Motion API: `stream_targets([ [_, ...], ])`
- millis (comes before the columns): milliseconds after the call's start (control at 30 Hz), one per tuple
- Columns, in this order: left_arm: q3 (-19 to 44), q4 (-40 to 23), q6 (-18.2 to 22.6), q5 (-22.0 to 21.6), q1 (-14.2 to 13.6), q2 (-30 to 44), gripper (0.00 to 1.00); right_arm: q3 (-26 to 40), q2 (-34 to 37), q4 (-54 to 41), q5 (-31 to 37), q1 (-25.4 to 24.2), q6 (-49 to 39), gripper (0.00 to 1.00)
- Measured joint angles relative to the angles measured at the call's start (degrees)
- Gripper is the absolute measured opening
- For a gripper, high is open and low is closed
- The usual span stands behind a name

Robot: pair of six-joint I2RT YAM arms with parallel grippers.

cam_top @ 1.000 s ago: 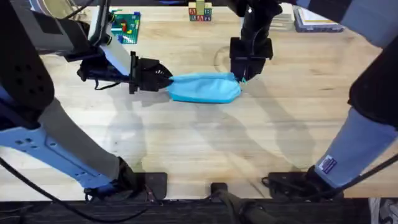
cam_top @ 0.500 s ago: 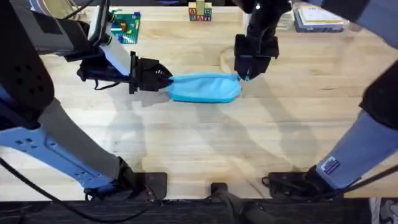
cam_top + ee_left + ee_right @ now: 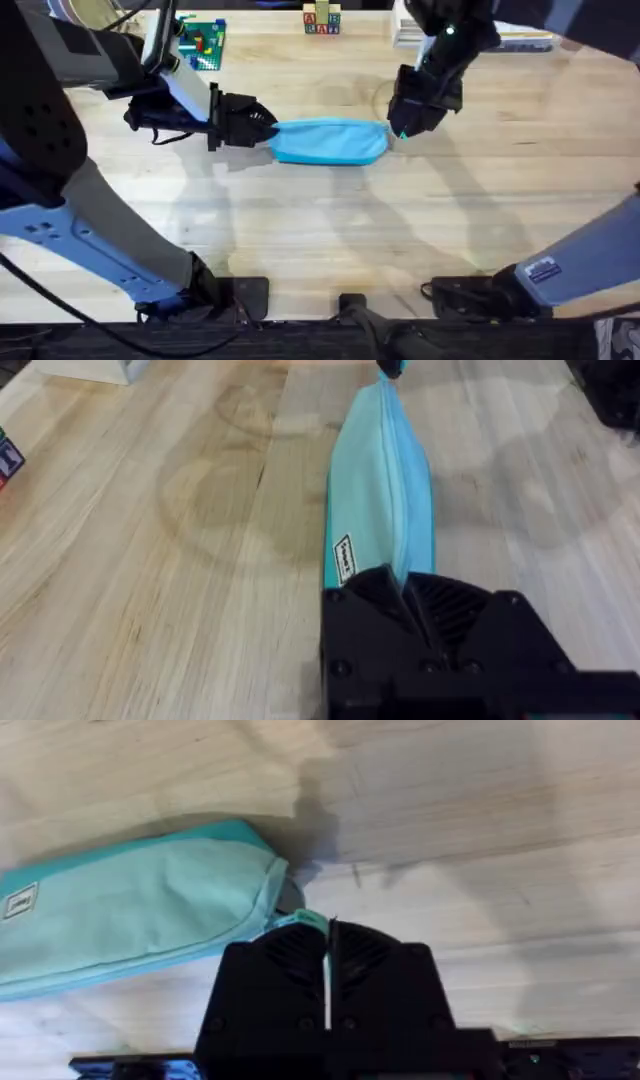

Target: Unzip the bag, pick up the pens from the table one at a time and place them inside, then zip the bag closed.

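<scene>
At the upper left of the overhead view, a green board of toy bricks [image 3: 202,42] lies on the tabletop [image 3: 320,220]. Just below and right of it, the left claw [image 3: 268,128] reaches in from the left of the frame and is clamped on the left end of the bag [image 3: 330,141]. In the left wrist view that claw [image 3: 405,592] has its black fingers pressed together over the near end of the bag [image 3: 380,500], pinching the fabric at the zipper seam, beside a small white label on the pouch's side.

The bag sits a little above the middle of the overhead view, running lengthwise from left to right, held upright and stretched between the two claws. Its zipper line runs along the top; it looks shut along the whole length, though the seam is too fine to be sure.

At the bag's right end the right claw [image 3: 400,131] comes down from the upper right. In the right wrist view the claw [image 3: 327,942] has its fingers closed together with a thin strip of teal caught between them, just beside the bag's [image 3: 130,910] corner; this is probably the zipper pull. The same teal tab shows at the far tip of the bag in the left wrist view.

Farther back, near the top middle of the overhead view, some letter blocks [image 3: 321,19] stand on the tabletop, and a stack of books [image 3: 500,38] lies at the upper right.
</scene>
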Motion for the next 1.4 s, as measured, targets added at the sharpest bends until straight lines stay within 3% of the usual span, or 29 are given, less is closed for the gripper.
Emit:
stream_targets([
  [500, 0.0, -0.04, 0.0, 0.17, -0.11, 0.0, 0.042, -9.28, -0.76, 7.85, -9.46, -7.82, -3.54, 0.034],
  [767, 0.0, -0.19, 0.0, 0.2, -0.13, 0.0, 0.042, -10.21, -0.76, 8.39, -11.03, -9.64, -7.1, 0.034],
  [1067, 0.0, -0.17, 0.0, -0.33, 0.07, 0.0, 0.042, -12.05, -5.18, 5.01, 0.5, -15.91, -10.44, 0.033],
  [1400, 0.0, -0.15, 0.0, -0.48, 0.07, 0.0, 0.042, -12.05, -18.24, 1.36, 3.34, -17.84, -16.48, 0.041],
])
